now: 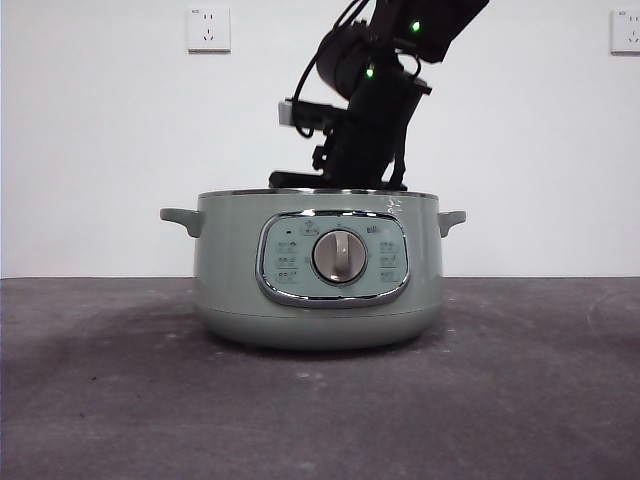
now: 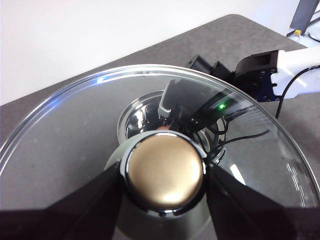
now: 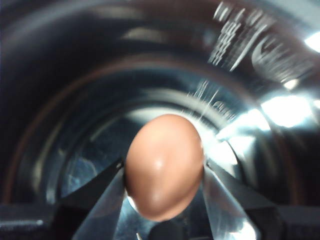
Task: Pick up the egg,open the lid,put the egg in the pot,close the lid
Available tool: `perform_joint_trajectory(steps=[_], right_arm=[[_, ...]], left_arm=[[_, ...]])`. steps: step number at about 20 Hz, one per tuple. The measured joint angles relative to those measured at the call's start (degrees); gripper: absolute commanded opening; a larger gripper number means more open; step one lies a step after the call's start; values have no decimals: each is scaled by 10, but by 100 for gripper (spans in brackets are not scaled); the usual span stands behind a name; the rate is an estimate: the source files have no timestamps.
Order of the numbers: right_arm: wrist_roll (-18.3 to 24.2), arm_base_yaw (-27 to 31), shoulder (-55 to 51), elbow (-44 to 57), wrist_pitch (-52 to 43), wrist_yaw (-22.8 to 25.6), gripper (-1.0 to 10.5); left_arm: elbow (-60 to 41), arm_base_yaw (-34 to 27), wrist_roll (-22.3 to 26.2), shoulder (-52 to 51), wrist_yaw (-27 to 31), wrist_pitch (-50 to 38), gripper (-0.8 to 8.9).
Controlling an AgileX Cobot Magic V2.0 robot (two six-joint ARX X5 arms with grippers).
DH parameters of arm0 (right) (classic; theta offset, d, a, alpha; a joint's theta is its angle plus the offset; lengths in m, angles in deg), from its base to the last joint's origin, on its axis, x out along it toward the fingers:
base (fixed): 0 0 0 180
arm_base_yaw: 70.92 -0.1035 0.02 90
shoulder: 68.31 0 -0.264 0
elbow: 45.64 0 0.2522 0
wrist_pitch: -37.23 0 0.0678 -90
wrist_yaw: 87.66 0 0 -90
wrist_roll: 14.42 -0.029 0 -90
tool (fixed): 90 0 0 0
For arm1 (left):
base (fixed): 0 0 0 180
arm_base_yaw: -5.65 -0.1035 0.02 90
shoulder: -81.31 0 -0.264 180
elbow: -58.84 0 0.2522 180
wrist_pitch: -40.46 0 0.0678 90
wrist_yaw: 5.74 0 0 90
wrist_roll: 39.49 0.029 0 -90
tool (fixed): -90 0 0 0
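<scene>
The pale green pot (image 1: 318, 290) stands open on the table, dial facing the front view. My right arm (image 1: 372, 120) reaches down into it from above. Inside the shiny steel bowl (image 3: 75, 90), my right gripper (image 3: 164, 175) is shut on the reddish-brown egg (image 3: 162, 155), which it holds off the bottom. My left gripper (image 2: 164, 172) is shut on the round knob (image 2: 164, 167) of the glass lid (image 2: 75, 130) and holds it up, outside the front view. Through the glass, the pot's bowl (image 2: 135, 117) and the right arm (image 2: 210, 107) show below.
The pot sits on a dark grey table (image 1: 100, 400) before a white wall. Two wall sockets (image 1: 208, 28) (image 1: 625, 30) are high at the back. The pot's small side handles (image 1: 180, 217) stick out at both sides.
</scene>
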Motion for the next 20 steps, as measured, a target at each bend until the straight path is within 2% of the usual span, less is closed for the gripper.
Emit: perform_joint_trajectory(steps=[3, 4, 6, 7, 11, 13, 16, 20], right_arm=[[4, 0, 3, 0, 15, 0, -12], [4, 0, 3, -1, 16, 0, 30], [4, 0, 3, -1, 18, 0, 386], [4, 0, 3, -1, 19, 0, 520], [4, 0, -35, -1, 30, 4, 540], [-2, 1, -118, -1, 40, 35, 540], [-21, 8, -257, -2, 118, 116, 539], [-51, 22, -435, -3, 153, 138, 537]], left_arm=[[0, 0, 0, 0, 0, 3, -8], [0, 0, 0, 0, 0, 3, -9], [0, 0, 0, 0, 0, 3, -8], [0, 0, 0, 0, 0, 3, -8], [0, 0, 0, 5, 0, 3, -8], [0, 0, 0, 21, 0, -9, -9], [0, 0, 0, 61, -9, -48, -9], [0, 0, 0, 144, -44, -128, -9]])
